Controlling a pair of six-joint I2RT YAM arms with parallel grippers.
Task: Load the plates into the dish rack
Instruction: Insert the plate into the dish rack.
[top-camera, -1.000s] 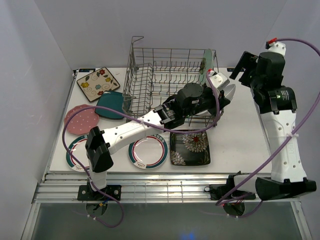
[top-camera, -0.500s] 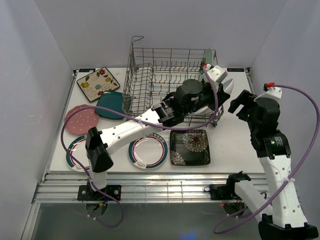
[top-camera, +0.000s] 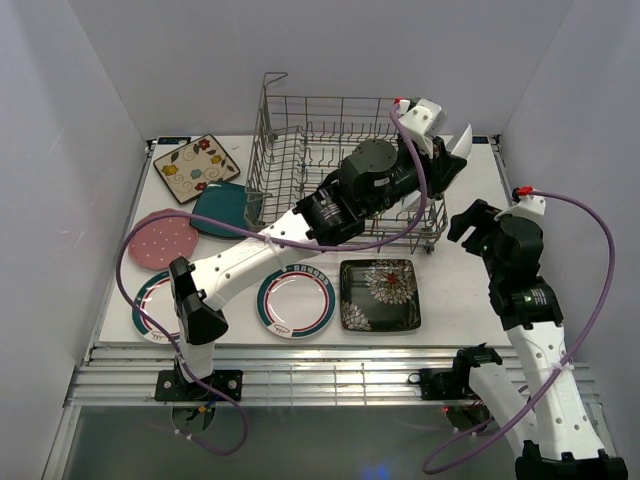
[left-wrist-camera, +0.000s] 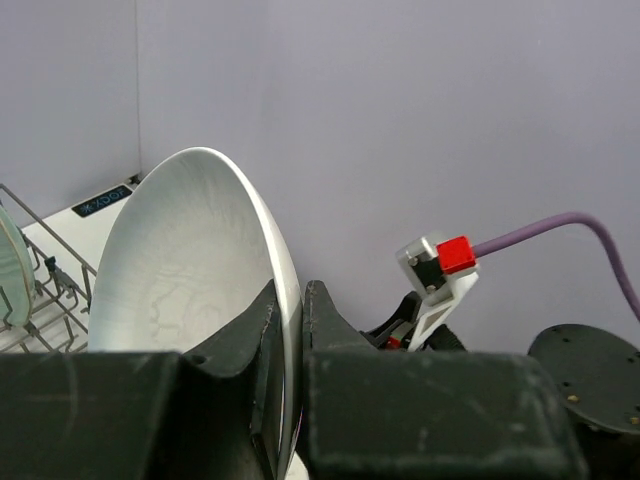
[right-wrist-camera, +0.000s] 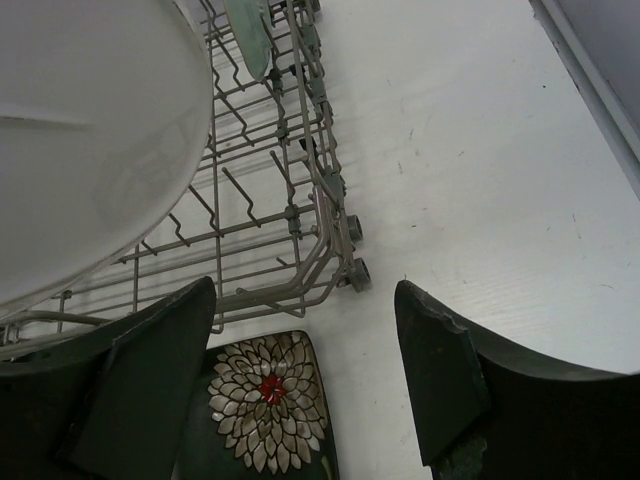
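Observation:
My left gripper (top-camera: 440, 165) is shut on the rim of a plain white plate (top-camera: 459, 148), holding it on edge above the right end of the grey wire dish rack (top-camera: 300, 100). The left wrist view shows both pads pinching that plate (left-wrist-camera: 190, 260). A mint plate (right-wrist-camera: 250, 30) stands in the rack. My right gripper (top-camera: 467, 225) hangs open and empty beside the rack's near right corner (right-wrist-camera: 330, 240), above the black floral square plate (right-wrist-camera: 265, 400). On the table lie the cream floral square (top-camera: 196, 168), teal square (top-camera: 222, 208), pink dotted (top-camera: 160, 238) and two green-rimmed round plates (top-camera: 296, 303) (top-camera: 150, 300).
The left arm stretches diagonally over the table and across the rack's front. Grey walls close in the table at the back and on both sides. Bare white table (right-wrist-camera: 480, 180) lies to the right of the rack.
The left gripper has lifted the white plate up and back over the rack's right end. The right arm has swung from the back right down and nearer, beside the rack, its jaws slightly narrower.

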